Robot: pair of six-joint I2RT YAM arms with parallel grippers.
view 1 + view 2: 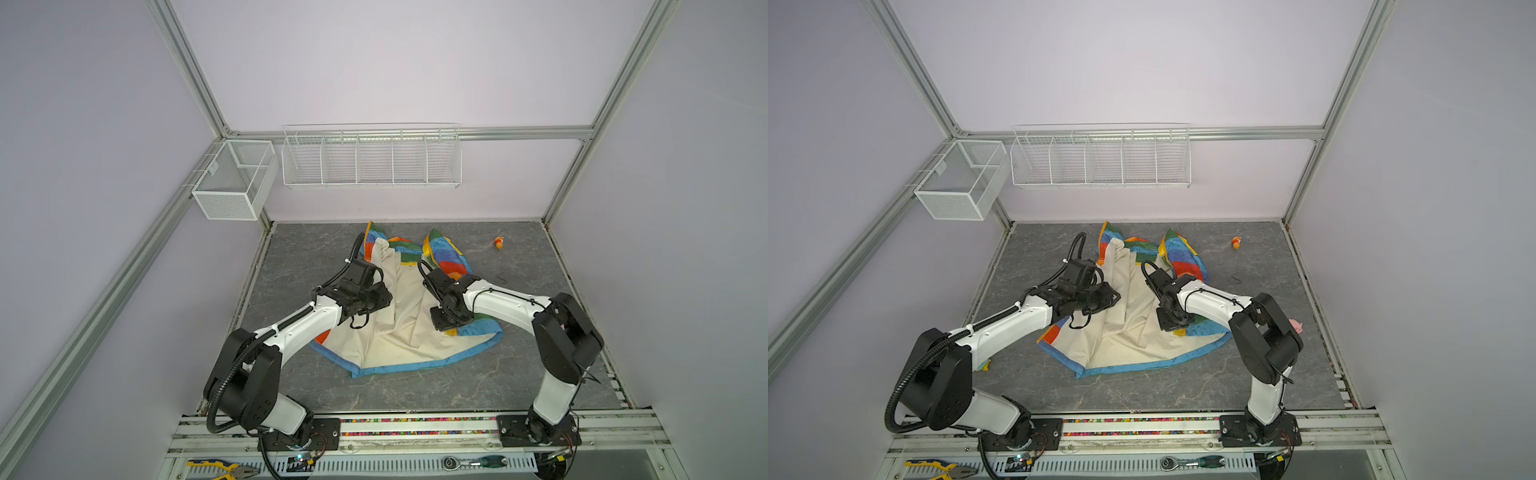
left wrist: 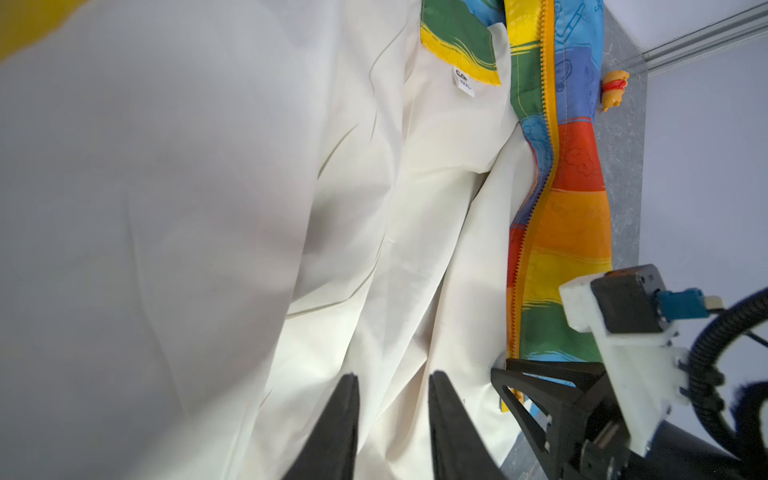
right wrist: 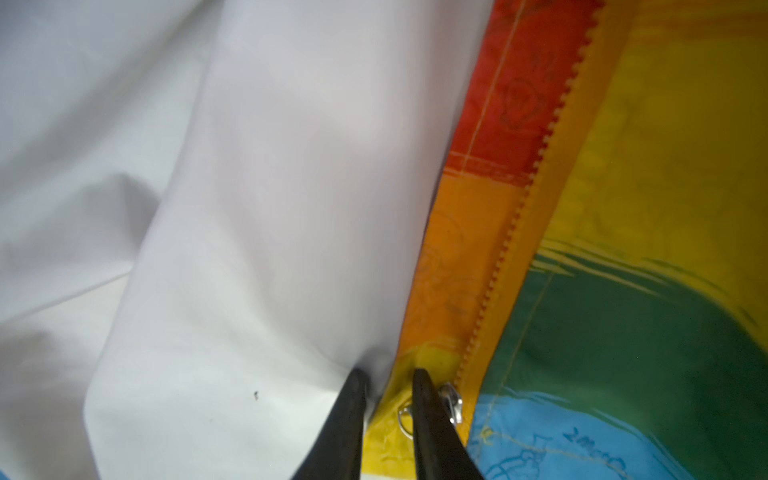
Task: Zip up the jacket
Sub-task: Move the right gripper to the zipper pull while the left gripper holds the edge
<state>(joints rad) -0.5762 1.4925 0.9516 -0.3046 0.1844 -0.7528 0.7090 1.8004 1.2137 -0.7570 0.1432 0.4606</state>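
**Task item, position.** The small thin-fabric jacket in rainbow stripes point(image 1: 395, 332) point(image 1: 1125, 332) lies unzipped on the grey marble-patterned bench point(image 1: 415, 395), at its middle, between the two arms. Its cream-white lining faces up. The blue hem edging point(image 1: 399, 368) points toward the arm bases and the collar toward the back wall. On the right side one front panel is folded over, so its striped outer face shows.

**Left arm** point(image 1: 307, 324). It reaches over the left half of the jacket. In the left wrist view the left jaws stand spread with a clear gap, above the cream lining, with nothing pinched between them. The same view shows a white size label point(image 2: 462, 81) at the collar and the orange-yellow zipper strip point(image 2: 544, 104) running along the folded panel.

**Right arm** point(image 1: 507, 303). It reaches over the folded panel. In the right wrist view the right jaws stand narrowly apart, astride the front edge of the jacket where lining meets yellow stripe. The fabric puckers at their tips; whether it is clamped cannot be told. The metal zipper slider point(image 3: 453, 401) sits just beside one tip, at the lower end of the zipper teeth point(image 3: 523, 216).

**Other items.** A small orange-yellow toy figure point(image 1: 499, 242) point(image 1: 1236, 242) lies on the bench well apart from the jacket, near the back right corner.
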